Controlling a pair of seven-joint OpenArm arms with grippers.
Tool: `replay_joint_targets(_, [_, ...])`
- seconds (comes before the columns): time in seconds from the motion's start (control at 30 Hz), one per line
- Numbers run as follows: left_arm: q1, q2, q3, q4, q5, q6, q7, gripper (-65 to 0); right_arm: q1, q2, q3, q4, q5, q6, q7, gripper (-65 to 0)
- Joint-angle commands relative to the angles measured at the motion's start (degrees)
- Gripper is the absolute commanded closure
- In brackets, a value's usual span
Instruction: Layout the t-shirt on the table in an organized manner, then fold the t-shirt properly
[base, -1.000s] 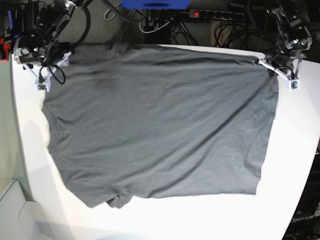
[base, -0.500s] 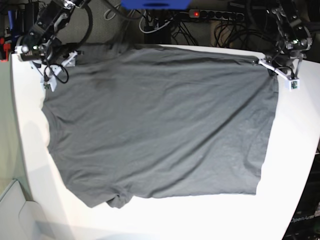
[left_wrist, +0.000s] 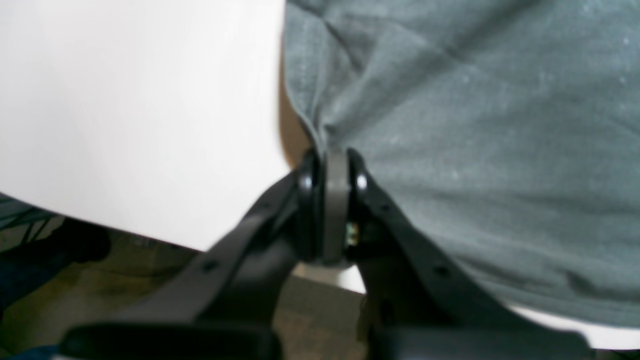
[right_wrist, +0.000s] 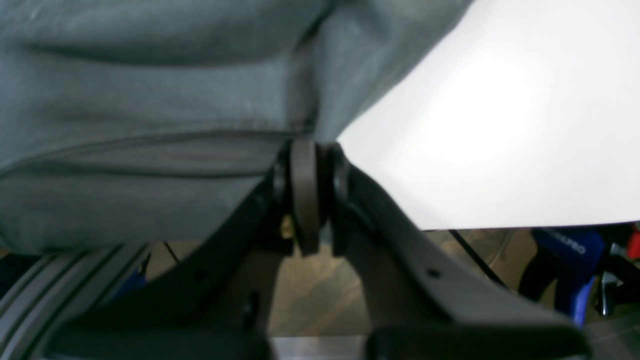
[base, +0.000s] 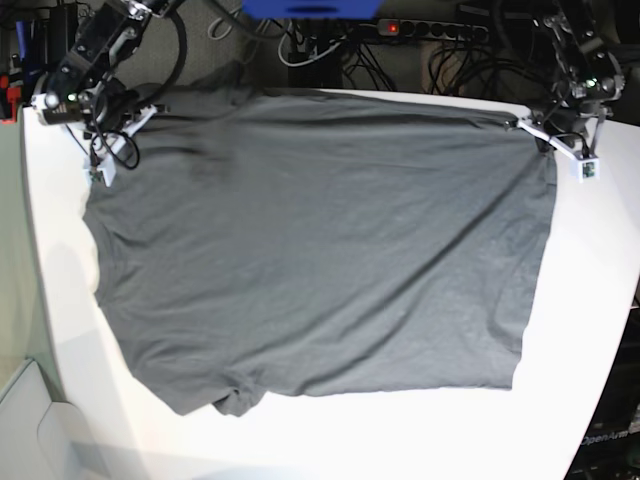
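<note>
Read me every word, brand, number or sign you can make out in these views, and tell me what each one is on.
"OpenArm": faint pale lettering on the dark panel in the base view's lower right corner; anything after it is unreadable.
"...PRO": white letters on the blue object in the right wrist view's background; the beginning is too blurred to read.
The t-shirt: no print or readable label showing.

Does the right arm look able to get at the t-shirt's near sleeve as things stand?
Probably not right away: the right end effector is shut on the t-shirt at the table's far edge, so it must let go first. Nothing lies across the cloth otherwise.
</note>
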Motion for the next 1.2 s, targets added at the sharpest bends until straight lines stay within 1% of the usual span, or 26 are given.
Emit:
replay_joint_targets(0.0, [-0.20, -0.75, -0.45, 1.49, 0.15, 0.17, -0.54, -0.2, -0.08, -0.09, 0.02, 0.21, -0.57, -0.03, -1.39, 0.0])
replay_joint_targets(0.2, [0.16, -0.57, -0.53, 5.27, 0.15, 0.17, -0.37, -0.2, -0.34, -0.09, -0.06, 5.40, -0.40, -0.03, -1.39, 0.0])
replay_joint_targets(0.33, [-0.11, -0.66, -0.62, 7.12, 0.06, 0.17, 3.24, -0.2, -0.34, -0.09, -0.15, 7.51, 2.50, -0.03, -1.39, 0.0])
replay_joint_targets(0.4, [-0.11, -0.57, -0.62, 8.35, 0.06, 0.17, 3.94, -0.2, -0.43, -0.09, -0.15, 8.21, 2.85, -0.03, -1.39, 0.0])
replay_joint_targets(0.73, [0.24, -0.48, -0.62, 10.81, 0.06, 0.17, 4.20, -0.2, 0.36, -0.09, -2.26, 9.97, 2.94, -0.03, -1.21, 0.0])
replay_joint_targets(1.1, [-2.39, -0.57, -0.62, 10.28, 0.15, 0.17, 4.20, -0.2, 4.93, -0.02, -2.17, 9.97, 2.94, -0.03, -1.39, 0.0])
replay_joint_targets(1.17, [-2.39, -0.66, -0.62, 10.28, 0.15, 0.17, 4.20, -0.2, 5.64, 0.51, -2.17, 9.97, 2.94, -0.03, -1.39, 0.0])
